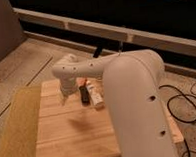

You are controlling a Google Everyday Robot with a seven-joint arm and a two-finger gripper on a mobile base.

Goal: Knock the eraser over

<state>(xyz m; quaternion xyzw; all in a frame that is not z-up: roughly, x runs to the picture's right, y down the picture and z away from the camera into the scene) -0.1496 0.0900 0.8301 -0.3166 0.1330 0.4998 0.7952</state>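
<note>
The eraser (94, 97) is a small oblong white block with red-orange marks, and a separate black object lies beside it on the left. It lies on the wooden table (75, 134), near the table's far edge. My gripper (66, 96) hangs from the white arm (127, 91) just left of the eraser, low over the table top and a short gap from the block. The arm's big forearm fills the right foreground and hides the right part of the table.
A yellow-green strip (17, 128) runs along the table's left side. Black cables (186, 105) lie on the speckled floor to the right. A dark wall with a pale ledge (88, 28) runs behind the table.
</note>
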